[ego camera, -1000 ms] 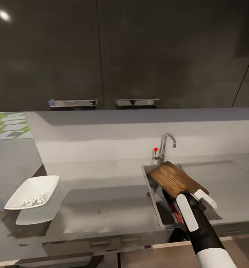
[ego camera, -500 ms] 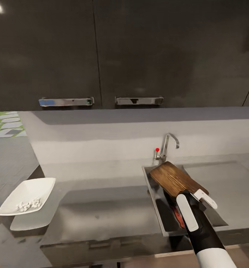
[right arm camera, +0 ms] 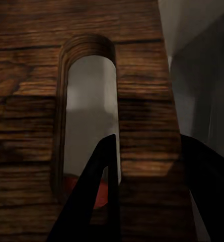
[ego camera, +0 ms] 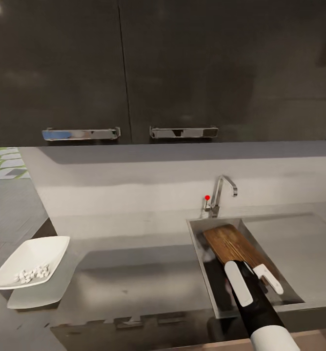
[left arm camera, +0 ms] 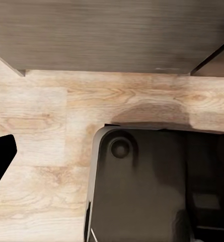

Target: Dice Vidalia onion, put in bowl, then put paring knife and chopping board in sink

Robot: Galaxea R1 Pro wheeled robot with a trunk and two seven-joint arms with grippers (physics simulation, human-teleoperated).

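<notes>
The right gripper (ego camera: 253, 279) reaches down into the sink (ego camera: 198, 253) from the near edge; its fingers are pinching the near end of the chopping board (ego camera: 234, 246), one finger passing through the board's handle slot in the right wrist view, the other outside the board's edge. The board lies low inside the basin, its far end toward the tap (ego camera: 220, 192); whether it rests flat on the basin floor cannot be told. Through the slot (right arm camera: 89, 116) a patch of orange-red shows beneath the board; this is judged to be the handle of the paring knife (right arm camera: 84, 189), already in the sink under the board.

Task progress, as a judgement: the dicing and transfer appear complete; the knife appears placed; the board is in the sink but not yet let go. What is left is to open the fingers and lift the arm clear without dragging the board back up by its slot.

Containers, near to far: the bowl (ego camera: 29, 261) stands on the countertop (ego camera: 133, 273), well apart from the sink on the left, and holds a small heap of white diced onion (ego camera: 31, 274) in its near part; the sink holds the board and the knife. The left gripper's state cannot be told; the left wrist view looks down on light wood floor (left arm camera: 41, 126) and a dark part of the robot (left arm camera: 157, 186).
</notes>
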